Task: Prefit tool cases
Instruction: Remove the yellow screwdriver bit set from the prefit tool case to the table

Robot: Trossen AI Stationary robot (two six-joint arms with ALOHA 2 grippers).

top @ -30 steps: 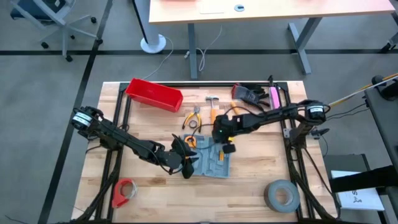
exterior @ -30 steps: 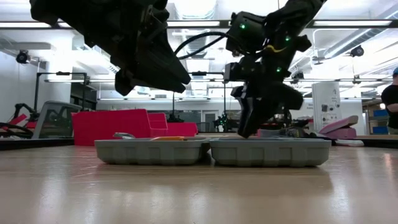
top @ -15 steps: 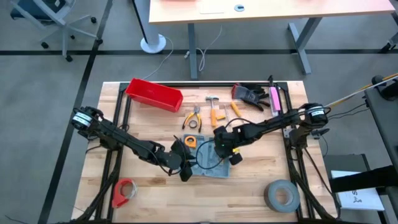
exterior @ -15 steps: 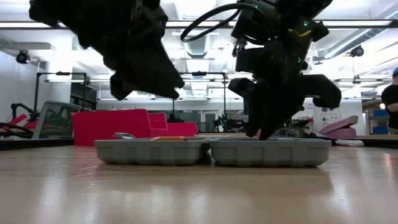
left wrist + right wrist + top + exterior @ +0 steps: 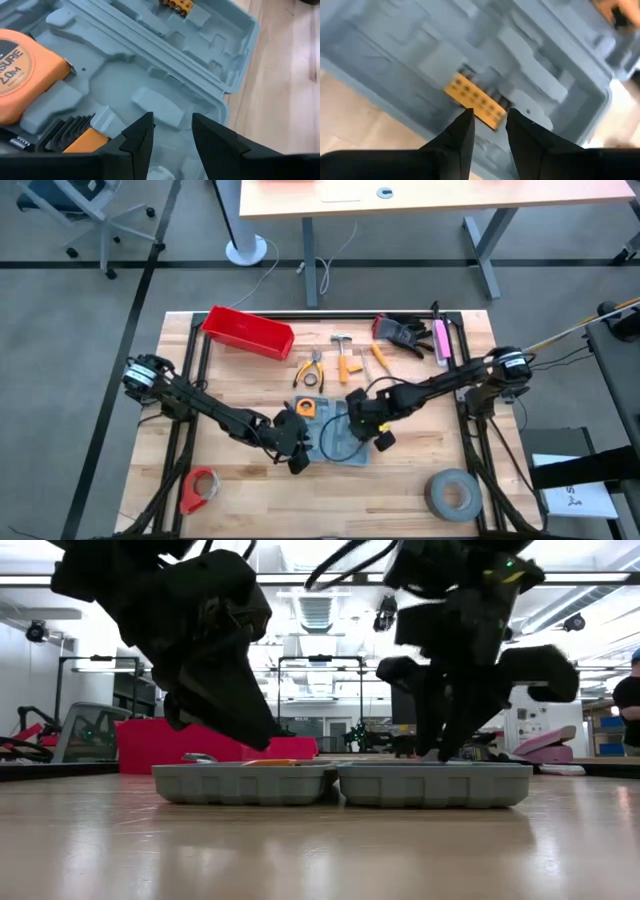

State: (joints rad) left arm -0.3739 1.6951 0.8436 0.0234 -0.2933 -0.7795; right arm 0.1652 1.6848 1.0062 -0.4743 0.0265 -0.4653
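The grey-blue tool case point(image 5: 338, 438) lies open and flat on the table, seen as two shallow trays point(image 5: 340, 783) in the low view. An orange tape measure point(image 5: 20, 70) and a set of hex keys point(image 5: 75, 136) sit in its left half. A yellow bit holder point(image 5: 475, 102) sits in a recess of its right half. My left gripper point(image 5: 172, 131) hovers open over the left half, slanting down, with nothing between its fingers. My right gripper point(image 5: 490, 125) stands open just above the bit holder, pointing steeply down.
Beyond the case lie pliers point(image 5: 312, 367), a hammer point(image 5: 341, 345), a screwdriver point(image 5: 377, 356) and black gloves point(image 5: 405, 332). A red bin point(image 5: 247, 332) stands at the far left. A red tape roll point(image 5: 200, 488) and a grey tape roll point(image 5: 452, 493) lie near the front edge.
My right gripper has gone from the case's far side toward the table's near edge, over the right half, and has rolled about its own line. My left gripper has sunk toward the case's left half and tipped further down. The case has kept still.
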